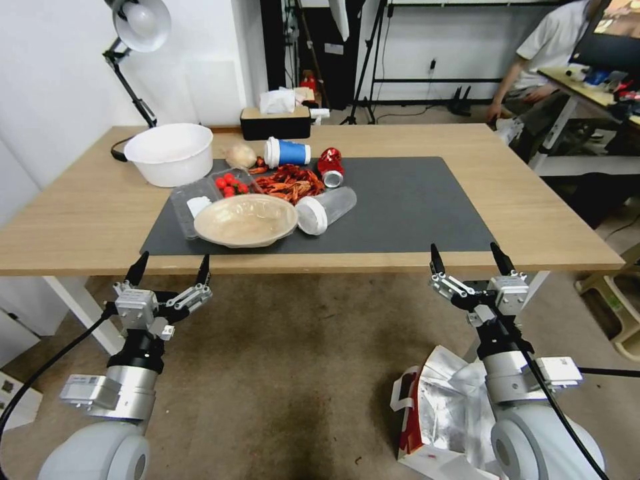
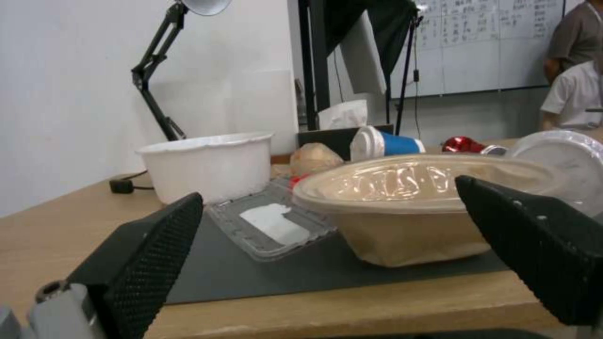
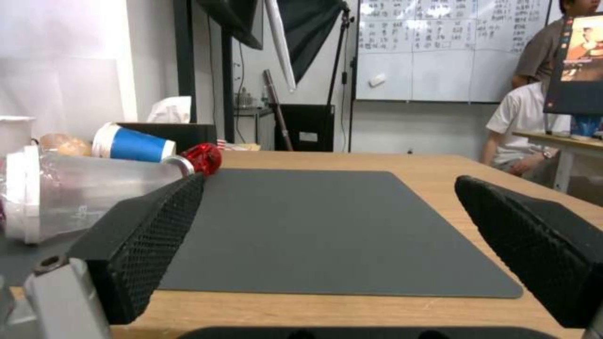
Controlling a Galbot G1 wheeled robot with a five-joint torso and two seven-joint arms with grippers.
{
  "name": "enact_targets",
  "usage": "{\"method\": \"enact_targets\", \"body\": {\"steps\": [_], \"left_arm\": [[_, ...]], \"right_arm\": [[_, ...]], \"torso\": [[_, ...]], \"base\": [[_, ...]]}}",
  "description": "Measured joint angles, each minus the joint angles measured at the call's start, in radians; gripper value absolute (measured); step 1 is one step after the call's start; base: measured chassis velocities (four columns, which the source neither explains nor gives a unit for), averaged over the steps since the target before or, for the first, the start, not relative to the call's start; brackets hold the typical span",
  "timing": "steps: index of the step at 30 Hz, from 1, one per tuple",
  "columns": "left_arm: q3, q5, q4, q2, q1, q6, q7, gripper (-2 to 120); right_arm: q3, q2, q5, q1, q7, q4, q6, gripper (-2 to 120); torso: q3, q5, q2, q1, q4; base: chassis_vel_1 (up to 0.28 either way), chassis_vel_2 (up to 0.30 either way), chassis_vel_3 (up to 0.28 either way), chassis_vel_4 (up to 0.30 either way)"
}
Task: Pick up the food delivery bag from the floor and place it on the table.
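The food delivery bag point(image 1: 440, 413) lies on the floor point(image 1: 293, 360) at the lower right, white with a red side panel and crumpled silver foil lining, partly hidden behind my right arm. My right gripper point(image 1: 472, 259) is open just short of the table's point(image 1: 87, 220) front edge, well above the bag, with nothing between its fingers. At the left, the left gripper point(image 1: 171, 266) is also open and empty at the same edge. The dark grey mat point(image 3: 314, 230) lies ahead of the right gripper point(image 3: 327, 245). My left gripper point(image 2: 327, 245) faces a lidded paper bowl point(image 2: 402, 207).
The mat's left half holds the lidded bowl point(image 1: 245, 220), a clear cup point(image 1: 325, 209) on its side, a blue cup point(image 1: 287, 152), a red can point(image 1: 330, 167), crayfish and tomatoes. A desk lamp point(image 1: 133, 40) and tissue box point(image 1: 275, 120) stand behind.
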Motion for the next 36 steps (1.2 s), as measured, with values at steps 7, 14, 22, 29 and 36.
{"method": "enact_targets", "body": {"steps": [7,14,22,29,36], "left_arm": [[0.000,0.000,-0.002,-0.001,0.003,-0.001,0.005,100],[0.000,0.002,-0.004,-0.004,0.008,-0.004,0.007,100],[-0.004,0.002,-0.013,-0.001,0.010,-0.004,0.007,100],[-0.009,-0.001,-0.014,0.003,0.008,-0.003,0.008,100],[-0.005,0.000,-0.013,0.002,0.007,-0.002,0.012,100]], "right_arm": [[0.001,0.001,0.000,-0.003,0.000,0.004,0.000,100],[0.001,0.005,-0.001,-0.007,-0.001,0.007,0.000,100],[0.005,0.005,0.005,0.000,-0.001,0.009,-0.002,100],[0.007,0.007,0.007,0.002,-0.001,0.013,-0.007,100],[0.014,0.009,0.010,-0.001,-0.001,0.019,-0.009,100]], "torso": [[-0.016,0.0000,-0.028,-0.011,0.0000],[-0.033,-0.0001,-0.058,-0.024,0.0000],[-0.053,0.0000,-0.092,-0.038,0.0000],[-0.072,0.0000,-0.123,-0.051,0.0000],[-0.091,0.0000,-0.154,-0.063,0.0000]], "base": [[0.000,0.000,0.000,0.000],[0.000,0.000,0.000,0.000],[0.000,0.000,0.000,0.000],[0.000,0.000,0.000,0.000],[0.000,0.000,0.000,0.000]]}}
